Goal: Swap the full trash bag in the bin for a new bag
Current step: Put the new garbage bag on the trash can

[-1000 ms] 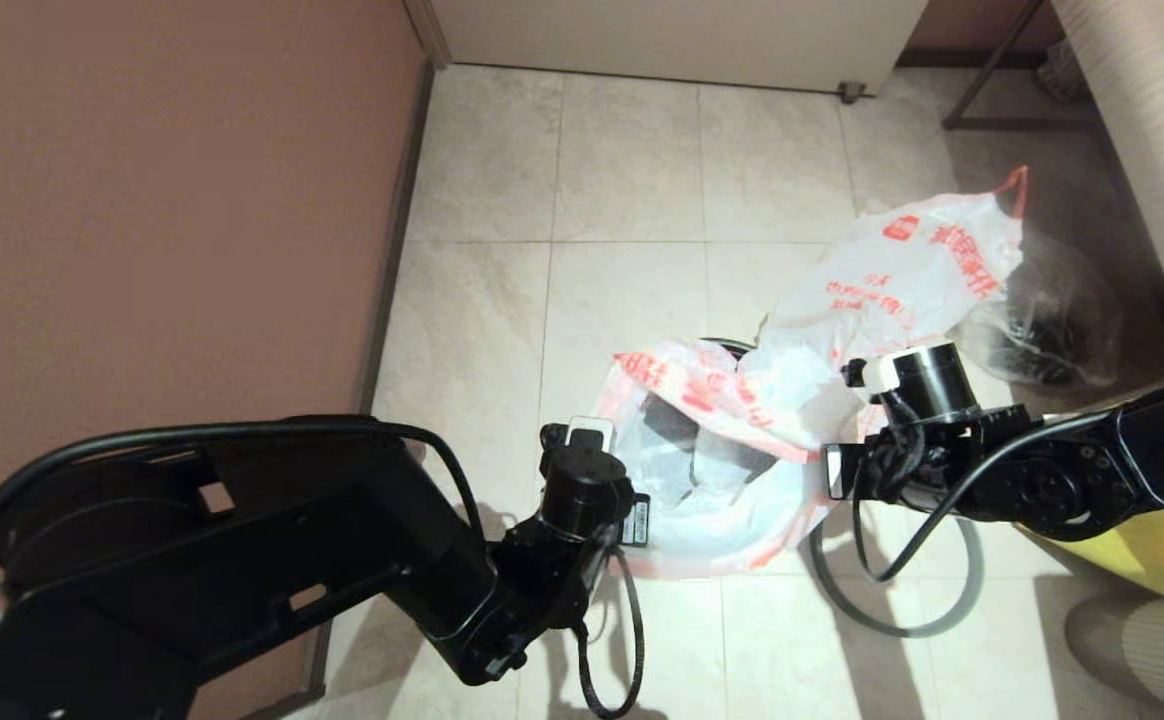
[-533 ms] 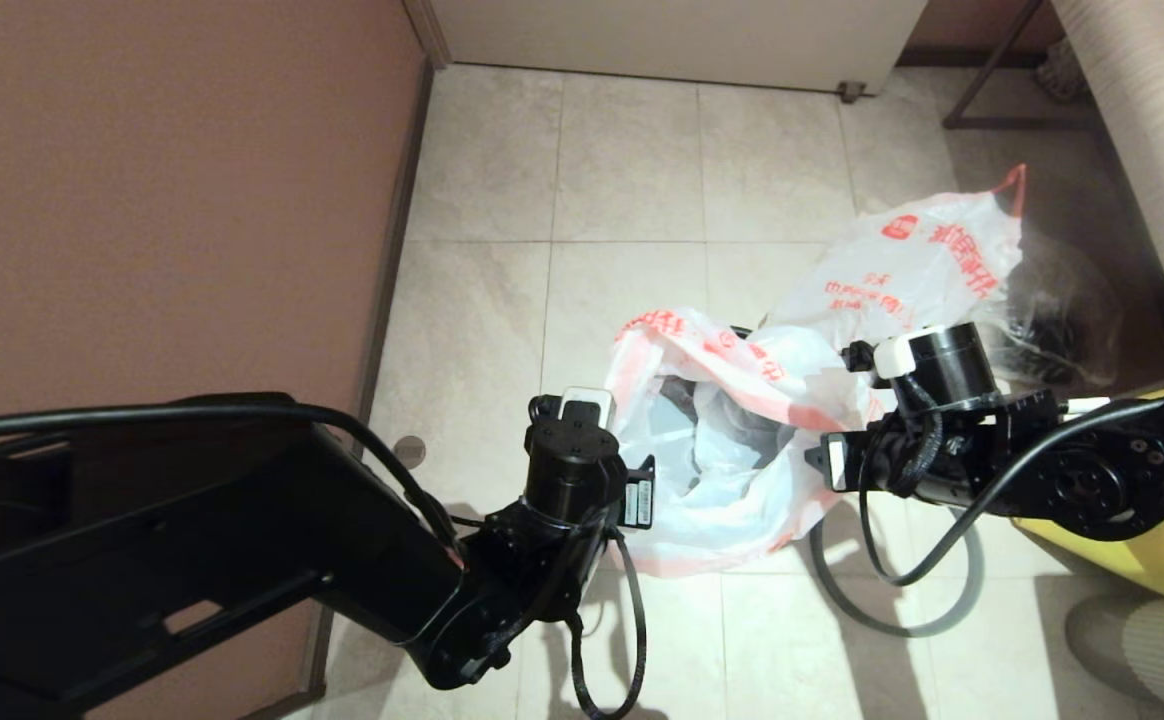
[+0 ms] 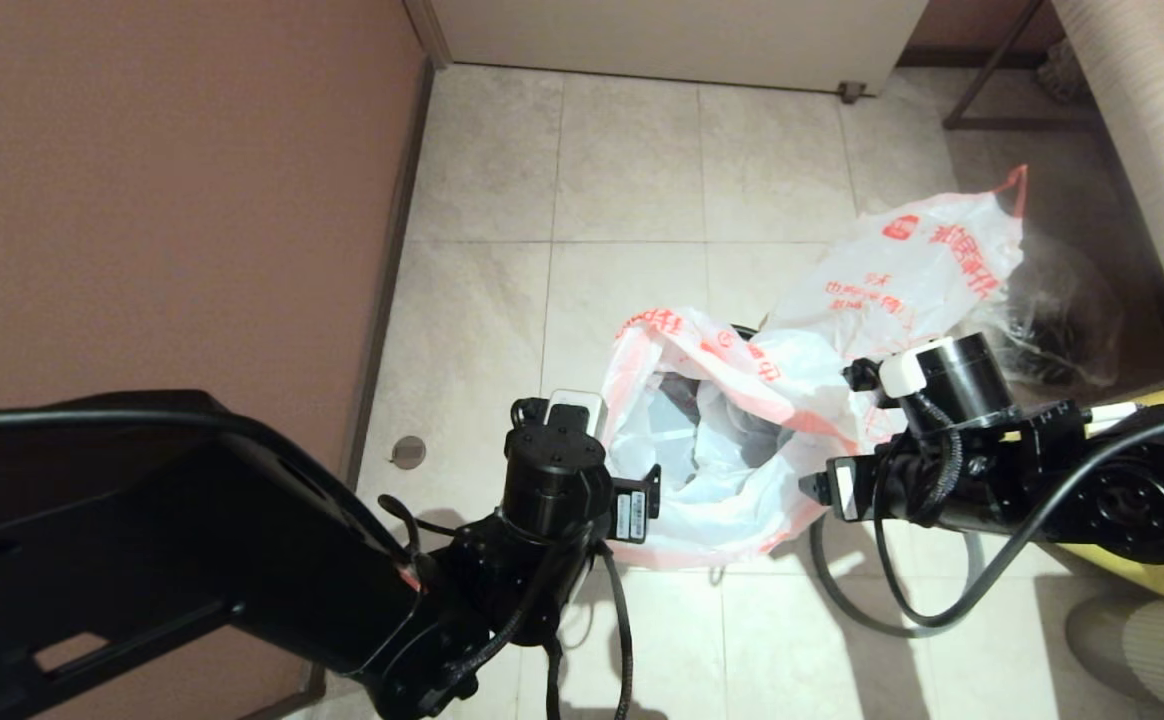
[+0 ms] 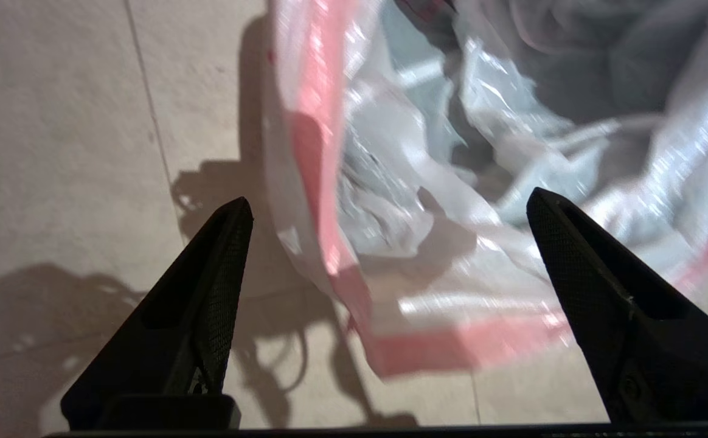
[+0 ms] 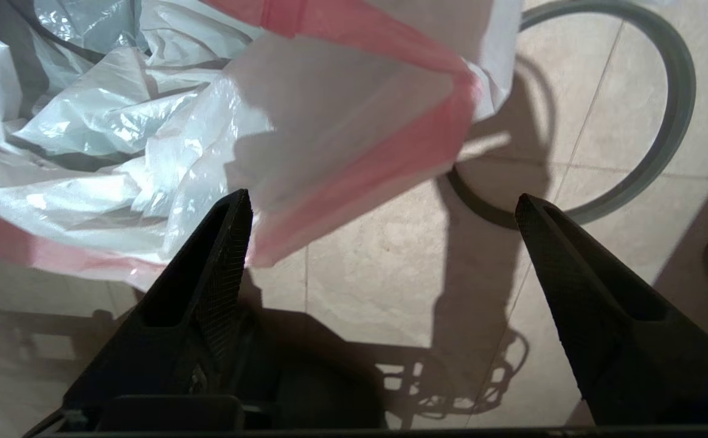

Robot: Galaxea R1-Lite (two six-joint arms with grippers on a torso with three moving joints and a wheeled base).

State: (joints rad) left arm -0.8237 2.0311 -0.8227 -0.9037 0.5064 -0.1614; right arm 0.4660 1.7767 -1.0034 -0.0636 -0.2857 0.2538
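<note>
The new bag (image 3: pixel 732 470) is draped, mouth open, over the bin, which is nearly all hidden; only a dark arc of its far rim (image 3: pixel 745 330) shows. My left gripper (image 4: pixel 387 204) hangs open above the bag's red-edged rim (image 4: pixel 323 201) on the near left side, holding nothing. Open as well, my right gripper (image 5: pixel 384 201) hovers at the bag's right side, beside the red edge (image 5: pixel 378 164), with bare floor between its fingers. The full trash bag (image 3: pixel 907 270) lies on the floor behind and to the right.
The bin's grey ring (image 3: pixel 835 590) (image 5: pixel 677 103) lies loose on the tiles under the right arm. A clear bag with dark contents (image 3: pixel 1052 320) sits to the right of the full bag. A yellow bag (image 3: pixel 1142 570) is at the right. A brown wall (image 3: pixel 162 200) runs along the left.
Both grippers have opened and let go of the new bag's rim. The bag's far rim has sprung up and back. Both arms have risen a little.
</note>
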